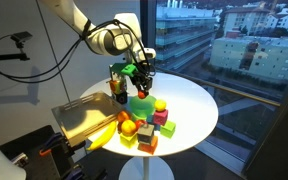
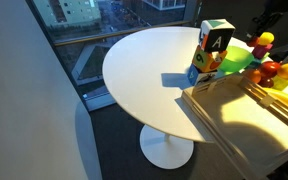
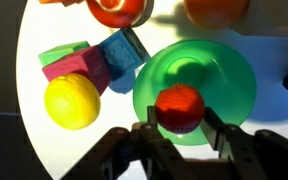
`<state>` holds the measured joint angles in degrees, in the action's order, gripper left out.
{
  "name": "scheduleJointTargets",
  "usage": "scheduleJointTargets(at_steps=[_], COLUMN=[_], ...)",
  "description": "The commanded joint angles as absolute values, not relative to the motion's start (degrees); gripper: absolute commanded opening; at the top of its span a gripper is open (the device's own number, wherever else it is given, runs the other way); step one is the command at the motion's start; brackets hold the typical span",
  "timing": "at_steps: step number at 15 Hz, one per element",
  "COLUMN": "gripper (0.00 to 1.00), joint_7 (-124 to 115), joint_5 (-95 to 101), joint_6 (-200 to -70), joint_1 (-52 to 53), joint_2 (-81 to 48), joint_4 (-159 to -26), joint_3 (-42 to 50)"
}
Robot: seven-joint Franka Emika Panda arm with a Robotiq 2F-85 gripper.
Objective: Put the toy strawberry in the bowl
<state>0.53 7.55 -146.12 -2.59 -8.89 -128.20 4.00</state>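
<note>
In the wrist view my gripper (image 3: 179, 118) is shut on the red toy strawberry (image 3: 178, 106) and holds it above the near part of the round bright-green bowl (image 3: 229, 85). In an exterior view the gripper (image 1: 141, 83) hangs just over the green bowl (image 1: 141, 103) on the round white table (image 1: 194, 110). In an exterior view a good part of the green bowl (image 2: 238, 58) shows behind the lettered box; the gripper is mostly out of frame there.
Around the bowl lie a yellow toy lemon (image 3: 72, 100), blue (image 3: 122, 52), pink (image 3: 76, 70) and green (image 3: 62, 51) blocks and orange toy fruits (image 3: 117, 9). A lettered box (image 2: 214, 45) and a wooden tray (image 1: 84, 118) stand nearby.
</note>
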Motion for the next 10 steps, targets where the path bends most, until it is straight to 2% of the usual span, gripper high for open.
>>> scheduleJointTargets(at_steps=[1,8,9,10], gripper=[0.23,0.23,0.28,0.4], joint_7=[-1.8,-2.5,-2.5,-2.6], joint_5=[8.8,8.7,8.7,8.8], joint_6=[-147.4,-146.8,-146.6,-146.5], joint_1=[-2.0,-1.5,-1.4,-1.3], joint_2=[-11.6,-13.9,-14.0,-13.9], joint_4=[-126.7,-126.7,-126.7,-126.7], joint_3=[4.2,4.4,4.4,4.4])
